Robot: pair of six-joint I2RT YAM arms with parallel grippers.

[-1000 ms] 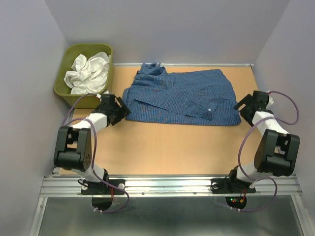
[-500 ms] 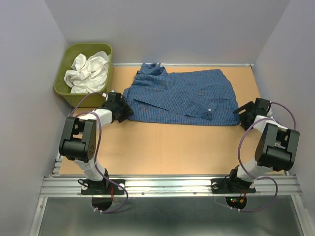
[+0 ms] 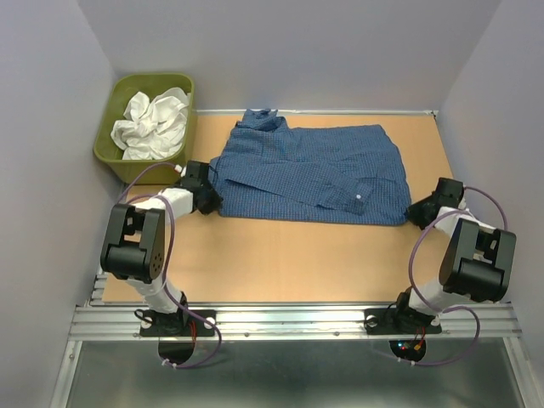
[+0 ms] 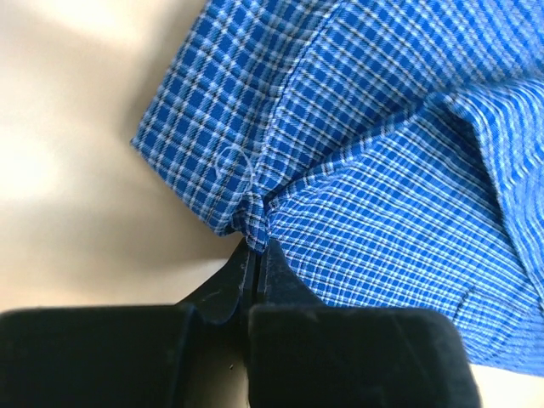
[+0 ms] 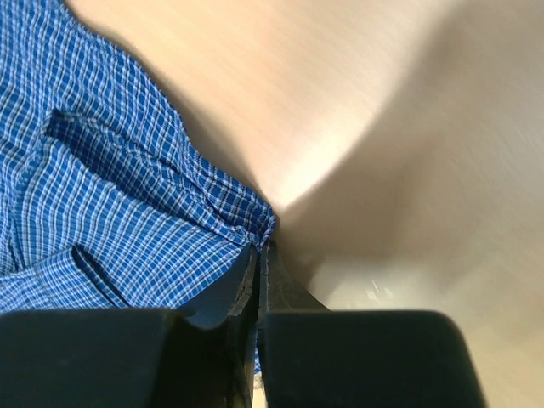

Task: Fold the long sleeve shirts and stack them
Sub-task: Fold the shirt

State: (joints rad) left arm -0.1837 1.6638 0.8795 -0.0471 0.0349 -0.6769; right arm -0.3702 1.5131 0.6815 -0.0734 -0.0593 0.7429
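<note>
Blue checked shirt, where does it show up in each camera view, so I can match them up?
Top external: the blue checked shirt lies spread across the middle of the table.
Left wrist: it fills the upper right, with the left pincer pinching one corner.
Right wrist: it fills the left side, with the right pincer pinching one corner.
Shared landmark: the tan tabletop, bare beside the cloth in all three.

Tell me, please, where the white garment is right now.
In the top external view, the white garment lies crumpled inside the olive-green tub at the far left, to the left of the blue checked shirt.
</note>
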